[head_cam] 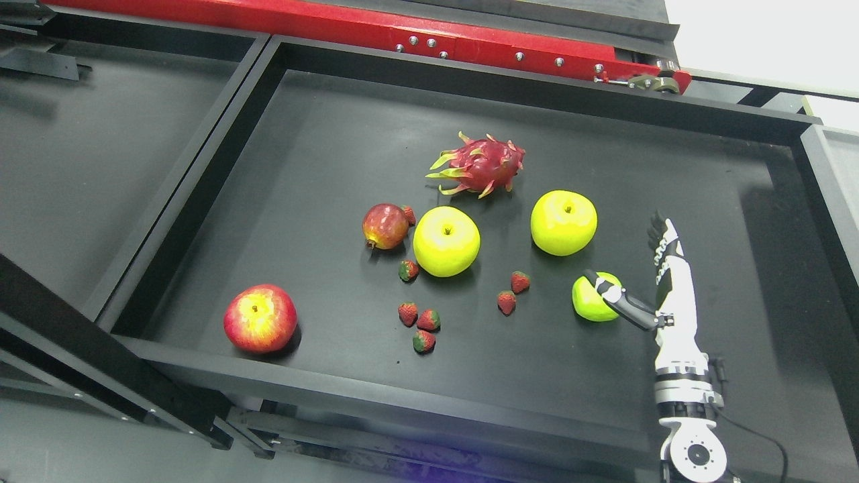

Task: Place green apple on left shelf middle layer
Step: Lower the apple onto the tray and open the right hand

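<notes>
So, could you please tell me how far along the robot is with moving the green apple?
Nothing looks finished yet: the green apple still sits on the black tray. In hand: the right hand is at the apple, thumb against it, other fingers extended and not closed. Left to do: grasp it, lift it and carry it to the shelf, which is out of view.

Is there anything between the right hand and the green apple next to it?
Nothing visible. The right hand is already at the green apple: its thumb lies across the apple's right side while the fingers point up beside it, not closed. The nearest strawberries sit to the apple's left.
</notes>
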Controlling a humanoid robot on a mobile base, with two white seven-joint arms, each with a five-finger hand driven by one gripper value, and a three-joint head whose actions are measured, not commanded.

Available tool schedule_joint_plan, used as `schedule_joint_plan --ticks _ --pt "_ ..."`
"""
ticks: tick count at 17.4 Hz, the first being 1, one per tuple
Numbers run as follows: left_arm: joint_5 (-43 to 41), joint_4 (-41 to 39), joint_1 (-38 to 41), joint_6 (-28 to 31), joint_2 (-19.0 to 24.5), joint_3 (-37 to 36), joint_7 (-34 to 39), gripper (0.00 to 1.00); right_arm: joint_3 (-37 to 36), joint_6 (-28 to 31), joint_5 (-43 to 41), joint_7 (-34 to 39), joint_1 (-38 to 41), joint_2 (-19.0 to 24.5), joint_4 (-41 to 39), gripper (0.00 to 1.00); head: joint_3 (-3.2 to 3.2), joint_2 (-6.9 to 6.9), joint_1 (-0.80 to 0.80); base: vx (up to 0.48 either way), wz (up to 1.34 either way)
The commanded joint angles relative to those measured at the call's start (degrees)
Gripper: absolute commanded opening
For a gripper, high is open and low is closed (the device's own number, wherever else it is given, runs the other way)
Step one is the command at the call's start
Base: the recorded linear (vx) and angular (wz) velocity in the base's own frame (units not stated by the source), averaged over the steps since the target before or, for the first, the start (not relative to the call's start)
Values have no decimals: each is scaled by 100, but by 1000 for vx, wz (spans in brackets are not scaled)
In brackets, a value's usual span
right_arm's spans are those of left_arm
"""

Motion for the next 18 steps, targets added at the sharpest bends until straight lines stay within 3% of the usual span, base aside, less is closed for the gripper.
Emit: schedule_joint_plan --ticks 1,4,18 --pt "0 0 53 2 100 0 4 100 313 -17 -234 -51 279 -100 31 100 0 0 0 0 0" --pt "0 0 53 2 100 0 4 100 611 -17 -1026 -60 639 -100 31 100 0 0 0 0 0" --pt "0 0 53 -7 100 0 4 100 805 -35 -1071 -60 746 -100 5 100 0 0 0 0 0"
